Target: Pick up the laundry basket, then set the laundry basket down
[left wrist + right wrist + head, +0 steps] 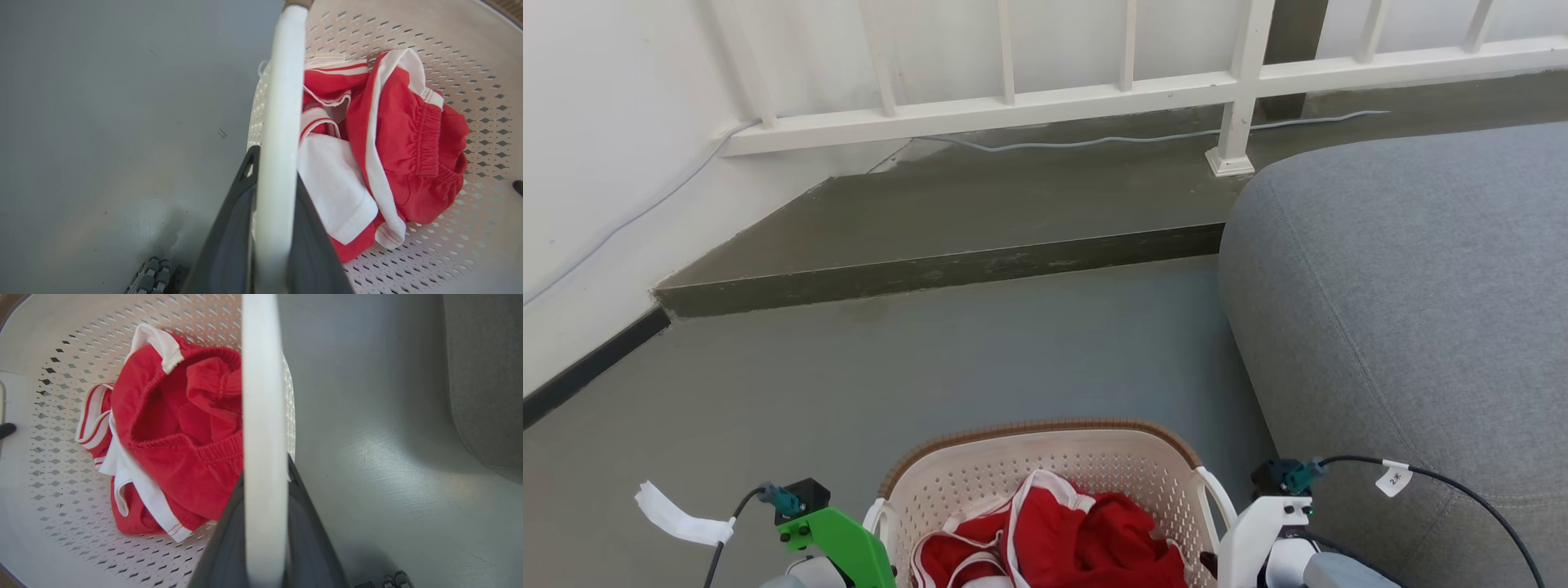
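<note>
Head view: the laundry basket (pixel 1013 469) is at bottom centre, over the grey floor (pixel 931 359) and near the grey sofa (pixel 1405 286). It holds a red-and-white garment (pixel 1094 539).

Left wrist view: the left pincer (pixel 274 175) is clamped on the basket's white loop handle (pixel 282 81).

Right wrist view: the right pincer (pixel 265 477) is clamped on the opposite handle (pixel 261 375). Whether the basket touches the floor cannot be determined.

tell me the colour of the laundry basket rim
The rim is brown, woven-look; best in the head view.
</note>
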Tool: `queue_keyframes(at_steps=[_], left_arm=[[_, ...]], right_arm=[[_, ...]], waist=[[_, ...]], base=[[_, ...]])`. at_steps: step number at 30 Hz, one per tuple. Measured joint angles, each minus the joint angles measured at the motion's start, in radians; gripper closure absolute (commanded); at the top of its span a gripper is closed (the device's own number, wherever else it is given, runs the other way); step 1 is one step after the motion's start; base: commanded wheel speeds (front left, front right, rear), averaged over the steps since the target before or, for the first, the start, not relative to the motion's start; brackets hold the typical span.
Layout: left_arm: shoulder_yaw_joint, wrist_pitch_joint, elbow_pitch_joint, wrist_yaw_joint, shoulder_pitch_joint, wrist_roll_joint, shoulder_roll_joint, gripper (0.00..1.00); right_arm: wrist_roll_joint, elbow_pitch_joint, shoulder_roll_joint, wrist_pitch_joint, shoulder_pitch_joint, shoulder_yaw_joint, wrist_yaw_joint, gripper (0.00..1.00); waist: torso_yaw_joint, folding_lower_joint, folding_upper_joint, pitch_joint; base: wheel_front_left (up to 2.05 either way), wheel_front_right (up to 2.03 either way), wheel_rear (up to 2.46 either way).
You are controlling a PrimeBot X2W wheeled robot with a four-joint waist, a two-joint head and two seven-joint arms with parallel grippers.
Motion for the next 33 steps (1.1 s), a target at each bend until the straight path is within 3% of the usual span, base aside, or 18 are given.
queue_keyframes(at_steps=[33], left_arm=[[-0.005, -0.046, -0.009, 0.000, -0.014, 0.000, 0.005, 1.00]], right_arm=[[0.022, -0.014, -0.001, -0.039, -0.025, 0.032, -0.025, 1.00]], waist=[[0.005, 0.0001, 0.0000, 0.070]], base=[[0.00, 0.00, 0.00]])
